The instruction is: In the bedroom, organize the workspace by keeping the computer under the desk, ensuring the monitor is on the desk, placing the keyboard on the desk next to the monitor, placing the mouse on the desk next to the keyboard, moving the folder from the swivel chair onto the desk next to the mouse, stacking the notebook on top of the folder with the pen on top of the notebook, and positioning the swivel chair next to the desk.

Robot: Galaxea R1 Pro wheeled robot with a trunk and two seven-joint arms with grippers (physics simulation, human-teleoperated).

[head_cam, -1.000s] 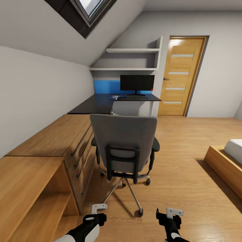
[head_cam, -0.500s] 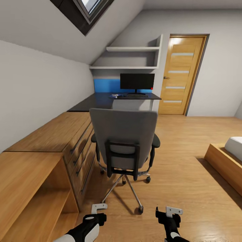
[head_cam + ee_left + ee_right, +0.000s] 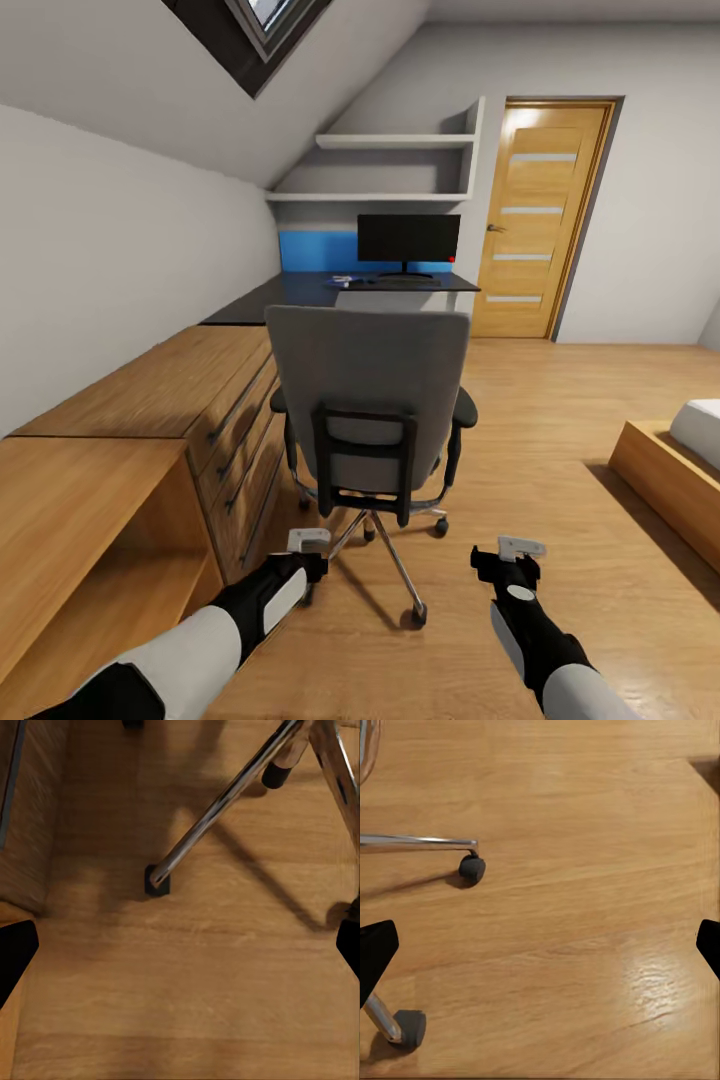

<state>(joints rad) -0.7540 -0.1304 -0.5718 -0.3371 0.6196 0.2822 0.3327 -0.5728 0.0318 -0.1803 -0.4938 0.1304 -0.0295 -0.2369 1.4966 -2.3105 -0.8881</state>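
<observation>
One grey swivel chair [image 3: 368, 400] is facing the table [image 3: 300, 295] bearing one black monitor [image 3: 408, 238], while the left claw [image 3: 307, 541] and right claw [image 3: 521, 548] are hovering spread wide, gripping nothing.

Swivel chair [image 3: 368, 400]: grey backrest facing the camera, black armrests, chrome star base on castors, upright on the wood floor, well short of the worktop [image 3: 300, 295]. Monitor [image 3: 408, 238]: black, screen dark, upright at the dark worktop's far end. Small items beside it, too small to identify.
</observation>
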